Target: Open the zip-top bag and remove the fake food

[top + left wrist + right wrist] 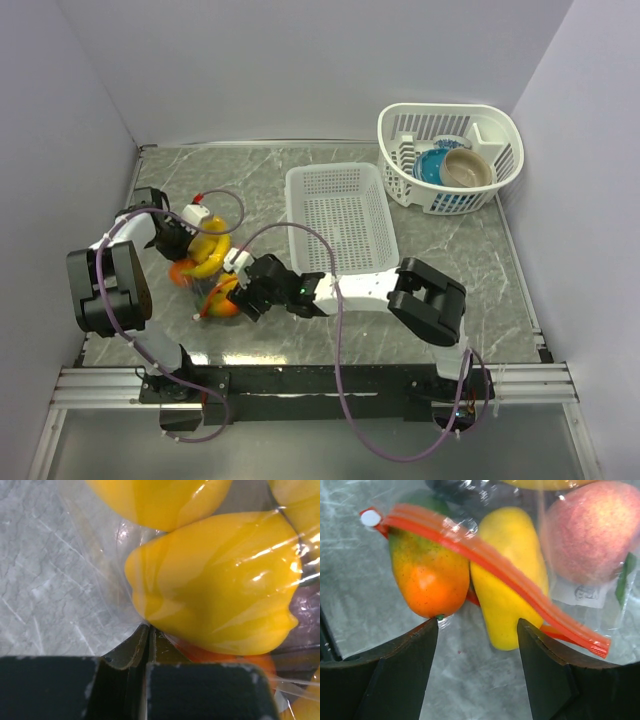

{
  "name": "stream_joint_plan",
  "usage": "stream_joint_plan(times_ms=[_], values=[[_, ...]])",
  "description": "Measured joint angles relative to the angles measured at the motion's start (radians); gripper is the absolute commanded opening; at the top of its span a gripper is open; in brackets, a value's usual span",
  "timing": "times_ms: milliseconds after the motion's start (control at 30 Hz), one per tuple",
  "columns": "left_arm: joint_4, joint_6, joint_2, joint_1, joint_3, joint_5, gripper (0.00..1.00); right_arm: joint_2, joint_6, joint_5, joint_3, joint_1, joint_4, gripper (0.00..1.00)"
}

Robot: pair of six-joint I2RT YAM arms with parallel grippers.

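Note:
The zip-top bag [205, 262], clear and crinkly, lies at the left of the table with fake food [208, 248] inside. My left gripper [178, 243] is at its left end. In the left wrist view that gripper [148, 627] is shut, pinching the bag's clear film beside a yellow pepper [215, 580] and an orange piece [225, 657]. My right gripper [477, 625] stands open just short of the orange-red zip strip [485, 562], holding nothing. A green-orange mango [427, 575] and a yellow fruit [507, 575] poke out of the bag's mouth, and a pink peach [590, 530] lies under the film.
A white slotted basket [340, 215] lies in the middle of the table, right behind my right arm. A white dish basket [500, 125] at the back right holds a teal bowl [432, 165] and a tan bowl [468, 168]. Walls close in the left and back.

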Motion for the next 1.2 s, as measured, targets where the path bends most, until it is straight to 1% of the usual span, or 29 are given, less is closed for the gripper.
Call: stream_joint_plan(times_ms=[200, 233, 300, 500, 600, 633, 667, 733, 833, 933, 967, 1067, 1100, 1167, 1200], values=[[-0.01, 0.041, 0.0, 0.006, 0.013, -0.011, 0.06, 0.061, -0.039, 0.017, 0.08, -0.024, -0.019, 0.65], [-0.012, 0.049, 0.0, 0.007, 0.016, -0.012, 0.06, 0.072, -0.045, 0.023, 0.094, -0.027, -0.02, 0.61], [-0.016, 0.066, -0.001, 0.007, 0.019, -0.016, 0.07, 0.086, -0.057, 0.034, 0.111, -0.029, -0.021, 0.57], [-0.049, 0.085, -0.001, 0.0, 0.021, -0.008, 0.07, 0.108, -0.077, 0.03, 0.109, -0.037, 0.039, 0.56], [-0.05, 0.092, -0.001, 0.0, 0.021, -0.008, 0.07, 0.108, -0.079, 0.03, 0.104, -0.037, 0.053, 0.6], [-0.051, 0.092, -0.001, 0.0, 0.021, -0.008, 0.07, 0.108, -0.079, 0.03, 0.104, -0.037, 0.053, 0.68], [-0.051, 0.092, -0.001, 0.0, 0.021, -0.007, 0.07, 0.109, -0.077, 0.029, 0.104, -0.037, 0.053, 0.72], [-0.055, 0.092, -0.001, 0.0, 0.021, -0.005, 0.07, 0.112, -0.071, 0.029, 0.105, -0.037, 0.052, 0.76], [-0.064, 0.096, -0.001, -0.001, 0.021, -0.003, 0.07, 0.129, -0.064, 0.007, 0.105, -0.037, 0.05, 0.79], [-0.082, 0.095, -0.001, -0.004, 0.019, 0.005, 0.07, 0.149, -0.056, -0.016, 0.106, -0.037, 0.037, 0.79], [-0.093, 0.095, -0.001, -0.006, 0.018, 0.01, 0.07, 0.164, -0.052, -0.023, 0.106, -0.037, 0.026, 0.78], [-0.121, 0.093, 0.001, -0.013, 0.017, 0.021, 0.07, 0.191, -0.045, -0.034, 0.119, -0.037, 0.027, 0.69], [-0.122, 0.092, 0.002, -0.013, 0.017, 0.023, 0.07, 0.192, -0.046, -0.037, 0.12, -0.037, 0.027, 0.63], [-0.122, 0.092, 0.002, -0.013, 0.017, 0.025, 0.07, 0.192, -0.048, -0.041, 0.119, -0.037, 0.028, 0.55], [-0.122, 0.091, 0.002, -0.013, 0.017, 0.025, 0.07, 0.191, -0.046, -0.042, 0.119, -0.037, 0.029, 0.48]])
